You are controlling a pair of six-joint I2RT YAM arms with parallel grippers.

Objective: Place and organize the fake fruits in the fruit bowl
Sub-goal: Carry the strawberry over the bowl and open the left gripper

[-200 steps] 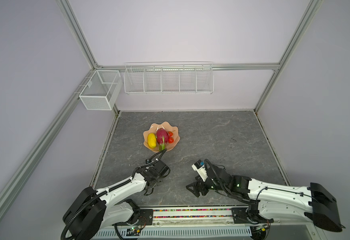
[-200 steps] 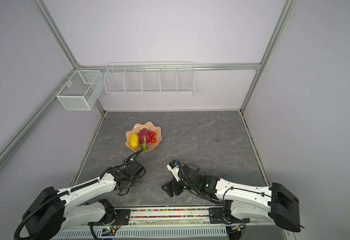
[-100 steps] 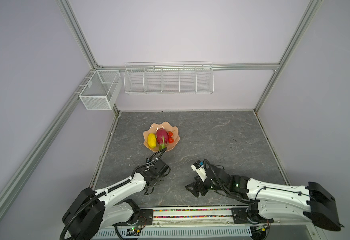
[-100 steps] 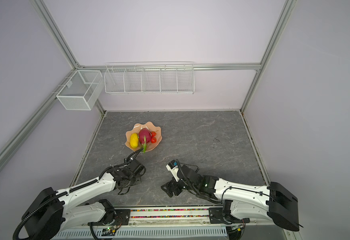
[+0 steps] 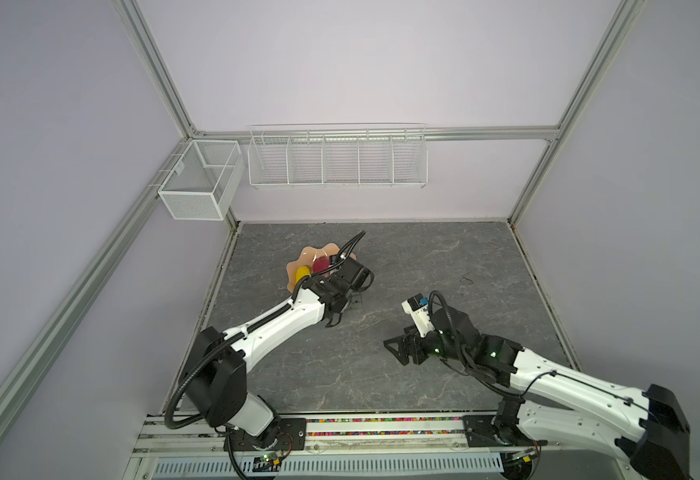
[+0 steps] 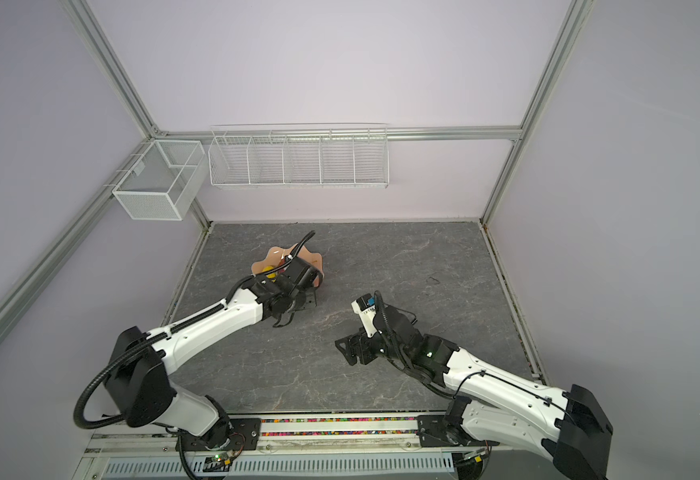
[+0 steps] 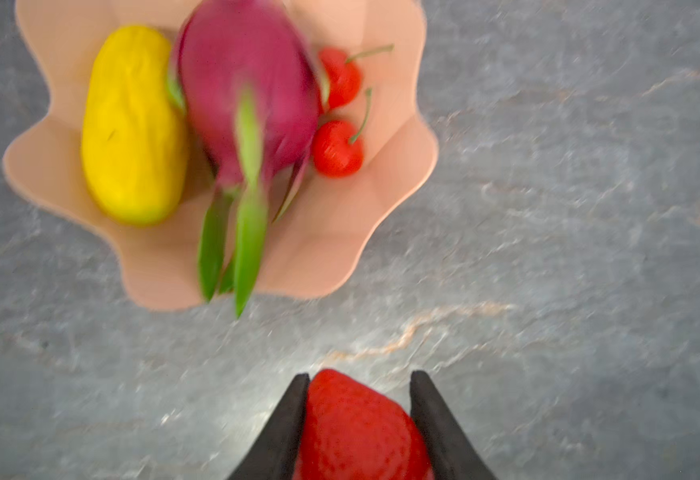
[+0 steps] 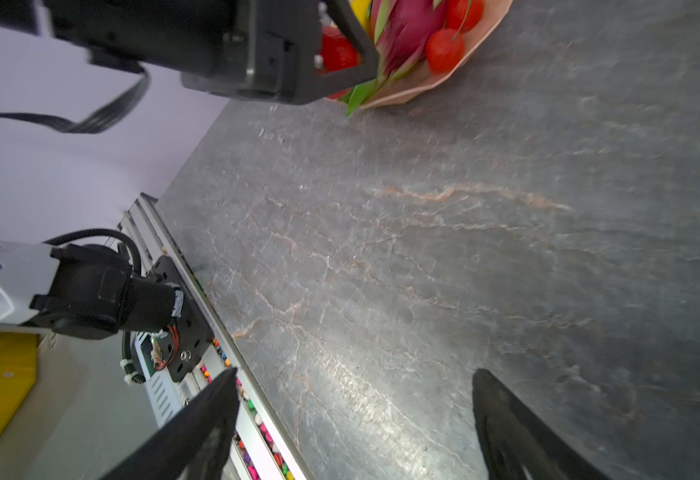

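The peach-pink fruit bowl (image 7: pixel 323 249) holds the yellow oblong fruit (image 7: pixel 132 124), the magenta dragon fruit (image 7: pixel 248 83) and two small red pieces with stems (image 7: pixel 337 147). My left gripper (image 7: pixel 361 375) is shut on a third red strawberry-like piece (image 7: pixel 352 424), above the grey table just short of the bowl's near rim. In both top views its wrist covers the near right part of the bowl (image 5: pixel 311 253). My right gripper (image 8: pixel 354 374) hangs open and empty over the table, well to the right of the bowl (image 6: pixel 275 253) and nearer the front.
Two white wire baskets (image 5: pixel 338 160) (image 5: pixel 198 183) hang on the back wall and the left corner. A metal rail (image 5: pixel 381 428) with small coloured pieces runs along the table's front edge. A small dark mark (image 5: pixel 466 280) lies on the table at the right.
My left gripper has shut on the red piece and travelled away from the front edge towards the bowl, higher than before. The right arm has moved a little up and away from the front edge.
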